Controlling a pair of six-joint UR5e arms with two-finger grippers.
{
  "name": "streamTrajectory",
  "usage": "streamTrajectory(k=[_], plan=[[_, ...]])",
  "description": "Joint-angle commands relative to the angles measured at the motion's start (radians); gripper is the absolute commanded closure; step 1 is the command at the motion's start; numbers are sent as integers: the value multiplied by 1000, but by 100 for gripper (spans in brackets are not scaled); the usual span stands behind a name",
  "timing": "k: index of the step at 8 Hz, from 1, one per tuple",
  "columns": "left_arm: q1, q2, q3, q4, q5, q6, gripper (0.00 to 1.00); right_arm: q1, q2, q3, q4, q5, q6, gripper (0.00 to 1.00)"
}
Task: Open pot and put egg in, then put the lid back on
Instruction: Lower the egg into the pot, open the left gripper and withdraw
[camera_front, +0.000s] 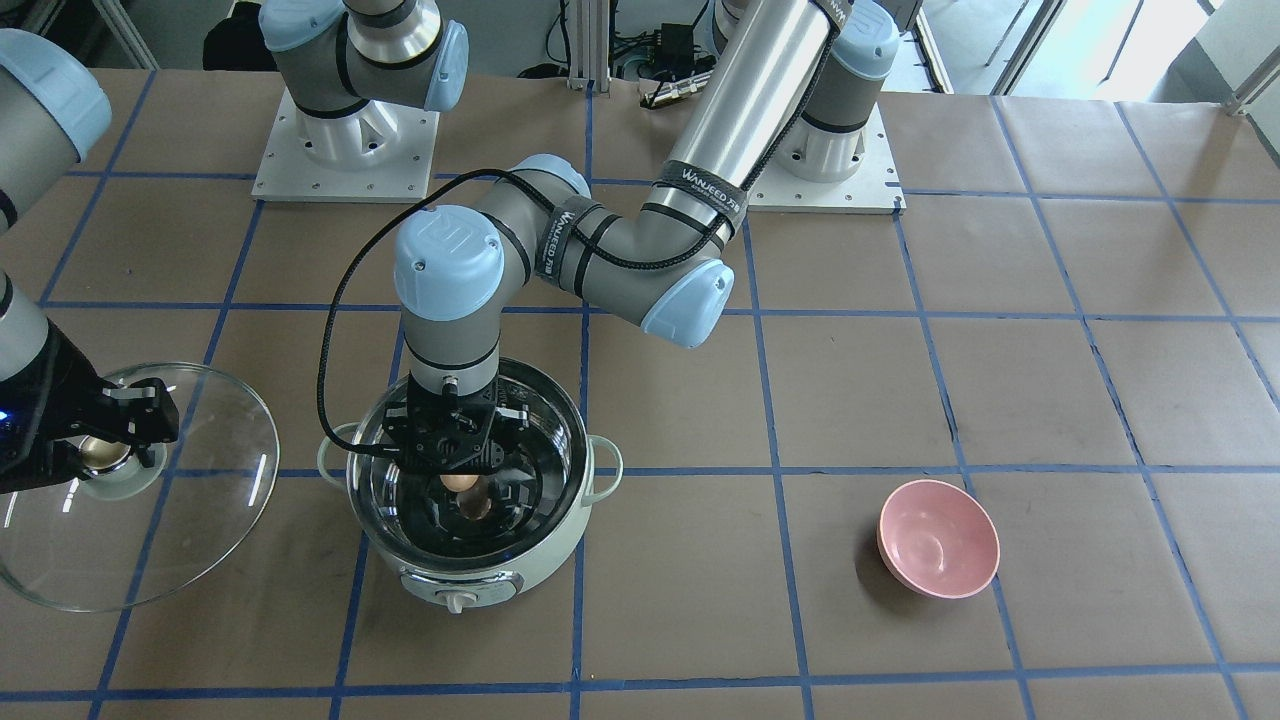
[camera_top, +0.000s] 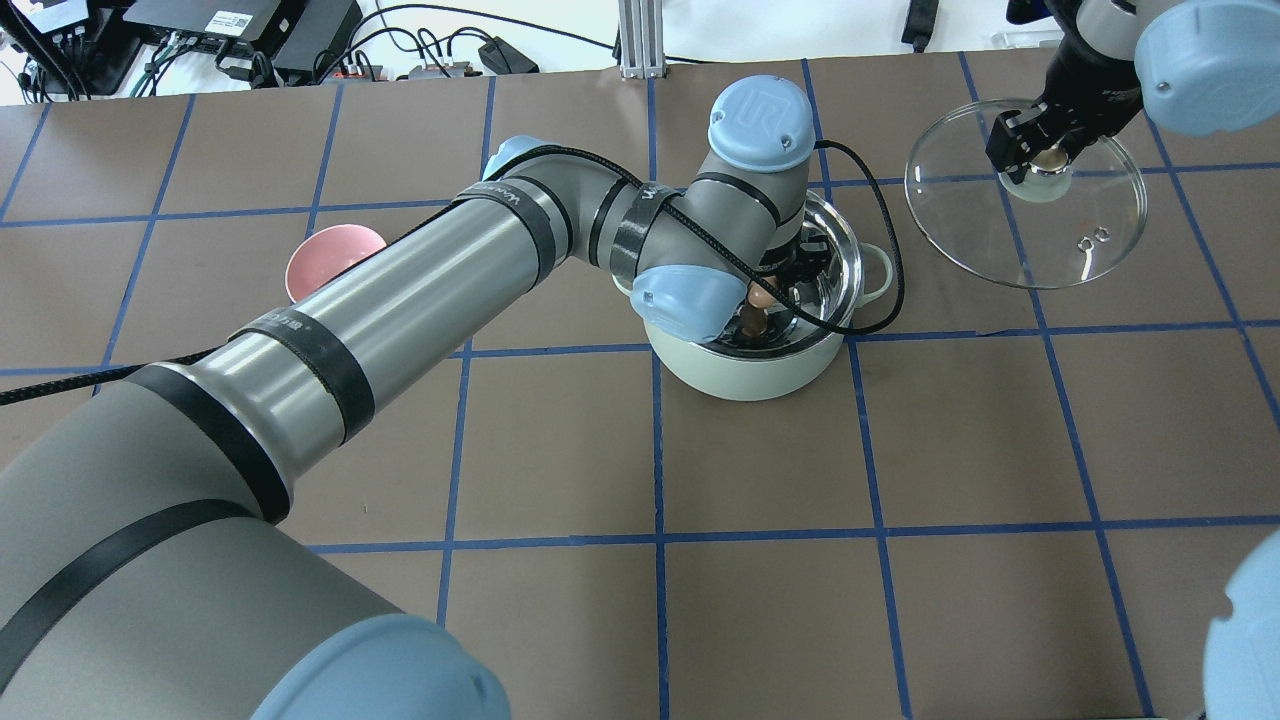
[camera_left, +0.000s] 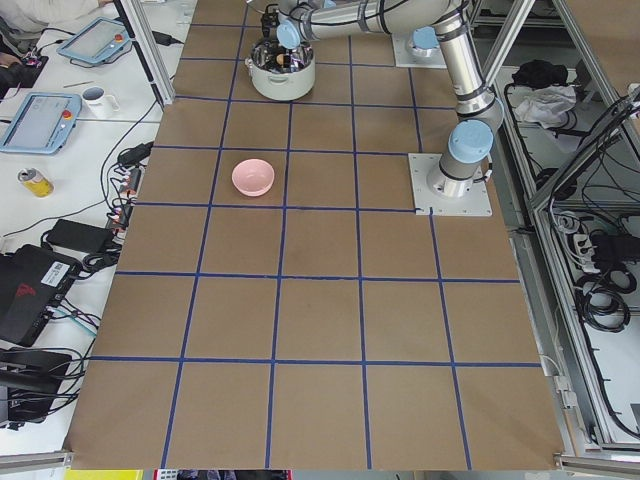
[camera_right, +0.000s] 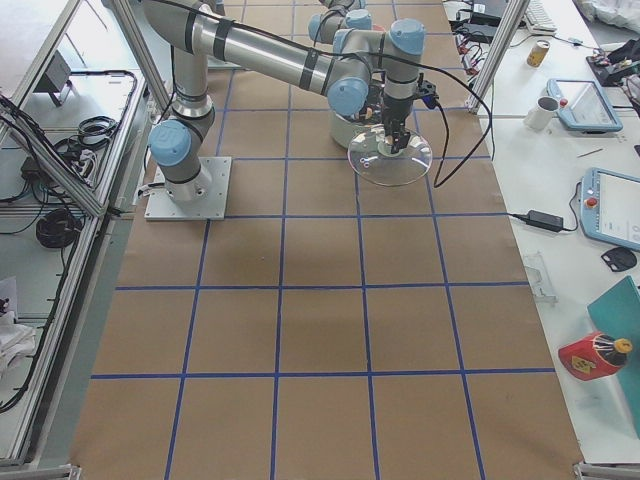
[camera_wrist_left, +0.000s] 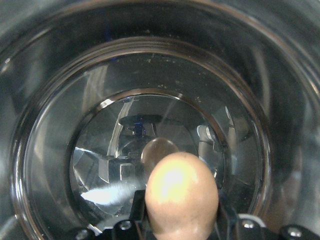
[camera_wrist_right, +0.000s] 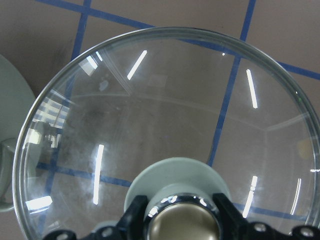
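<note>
The mint-green pot (camera_front: 560, 530) stands open on the table, also in the overhead view (camera_top: 740, 375). My left gripper (camera_front: 458, 482) reaches down into it and is shut on the tan egg (camera_front: 459, 481), which shows in the overhead view (camera_top: 763, 293) and fills the lower middle of the left wrist view (camera_wrist_left: 181, 195), held above the shiny steel bottom (camera_wrist_left: 100, 130). My right gripper (camera_front: 108, 452) is shut on the knob of the glass lid (camera_front: 200, 500) and holds it beside the pot, apart from it. The lid also shows in the overhead view (camera_top: 1050, 240) and the right wrist view (camera_wrist_right: 165, 115).
A small pink bowl (camera_front: 938, 538) sits on the table on my left side, also in the overhead view (camera_top: 325, 255). The left arm's black cable (camera_front: 335, 330) loops beside the pot. Blue tape lines grid the brown table (camera_front: 900, 400).
</note>
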Motion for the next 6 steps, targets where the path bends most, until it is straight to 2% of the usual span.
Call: streamTrajectory(k=[1, 2, 3, 6], plan=[[1, 1, -14, -1, -1, 3, 29, 0, -2, 0, 1, 2, 3, 100], [0, 1, -14, -1, -2, 1, 17, 0, 1, 0, -1, 2, 1, 100], [0, 8, -14, -1, -2, 0, 0, 0, 1, 0, 1, 3, 1, 100], [1, 85, -13, -26, -34, -6, 0, -1, 2, 0, 1, 2, 1, 100]])
